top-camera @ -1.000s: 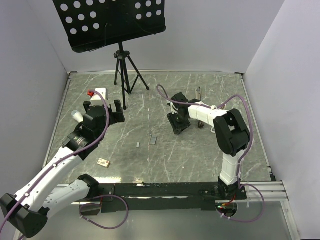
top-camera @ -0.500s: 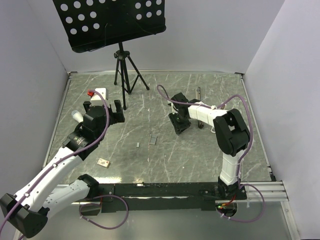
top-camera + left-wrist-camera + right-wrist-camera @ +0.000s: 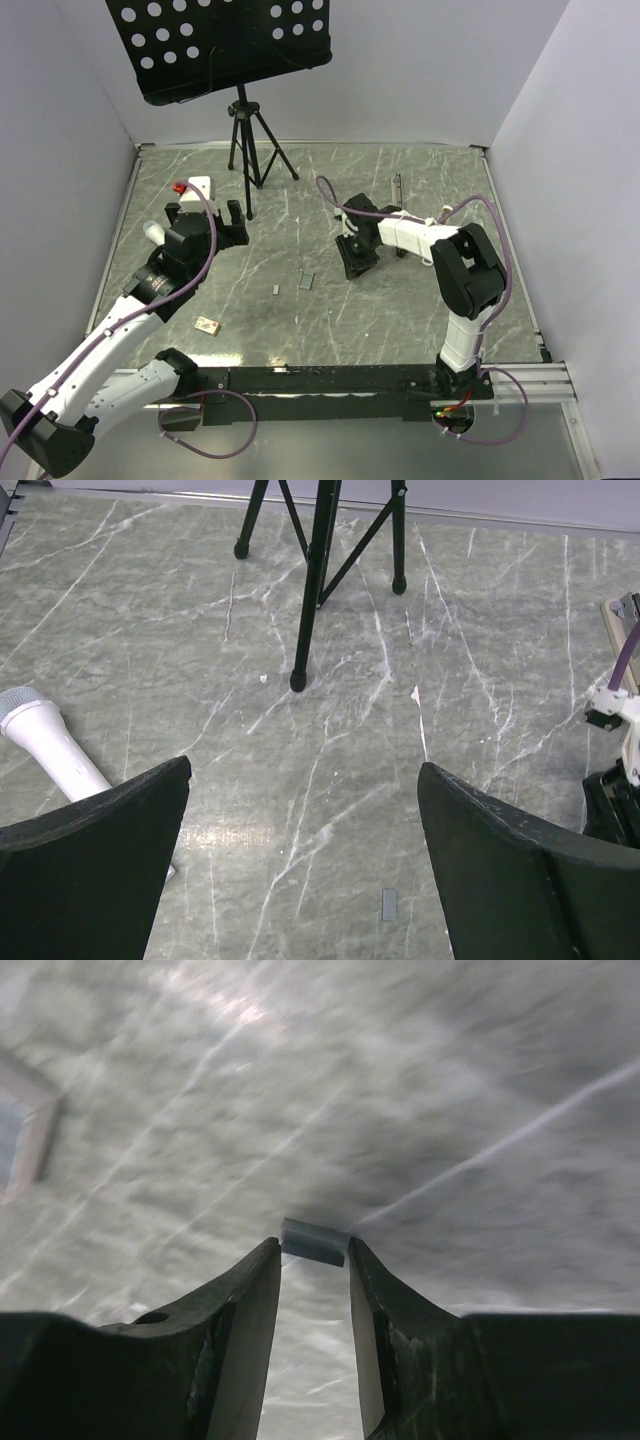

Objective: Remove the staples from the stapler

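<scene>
Top external: grey-green marbled table [image 3: 380, 320] carries everything. Left gripper [image 3: 305, 790] hangs spread wide above bare marble, idle. Right gripper [image 3: 313, 1275] sits low near the table's middle, drawn narrow. Its fingertips [image 3: 255, 1280] appear to pinch a short grey metallic strip of staples [image 3: 314, 1241] by its two ends. Slim grey stapler with dark underbar [image 3: 397, 186] lies well apart, toward the far edge. Judgement: the hold is at the very tips. Lift slowly and level. A harder squeeze may buckle the strip or flick it out.
</scene>
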Robot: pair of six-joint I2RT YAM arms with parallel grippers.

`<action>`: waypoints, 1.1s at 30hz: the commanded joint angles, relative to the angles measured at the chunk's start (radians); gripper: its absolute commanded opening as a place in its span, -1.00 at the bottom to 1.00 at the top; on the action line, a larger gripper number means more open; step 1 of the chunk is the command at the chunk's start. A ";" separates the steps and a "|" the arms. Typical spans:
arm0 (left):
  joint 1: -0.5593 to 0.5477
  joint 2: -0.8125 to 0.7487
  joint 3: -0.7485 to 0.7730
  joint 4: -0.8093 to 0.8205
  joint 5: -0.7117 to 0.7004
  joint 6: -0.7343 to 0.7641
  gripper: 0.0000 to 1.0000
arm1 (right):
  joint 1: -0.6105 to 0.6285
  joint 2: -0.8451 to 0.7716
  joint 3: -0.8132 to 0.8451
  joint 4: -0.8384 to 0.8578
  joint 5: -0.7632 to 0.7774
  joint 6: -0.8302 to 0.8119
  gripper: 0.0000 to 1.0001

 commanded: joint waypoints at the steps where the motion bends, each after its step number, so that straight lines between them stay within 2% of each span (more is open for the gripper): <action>1: 0.000 -0.013 0.003 0.034 0.002 -0.003 0.99 | 0.033 -0.082 -0.015 -0.002 -0.072 0.062 -0.19; 7: -0.002 -0.013 0.003 0.035 0.006 -0.004 0.99 | 0.045 -0.131 -0.004 -0.040 -0.034 0.059 -0.13; 13: -0.002 -0.015 0.003 0.035 0.006 -0.003 0.99 | 0.051 -0.152 0.021 -0.026 -0.054 -0.210 0.11; 19: -0.002 -0.015 0.000 0.039 0.011 -0.001 0.99 | 0.050 -0.071 0.070 -0.082 -0.052 -0.359 0.24; 33: -0.002 -0.012 0.001 0.040 0.016 0.000 0.99 | 0.054 -0.020 0.065 -0.019 -0.123 -0.446 0.34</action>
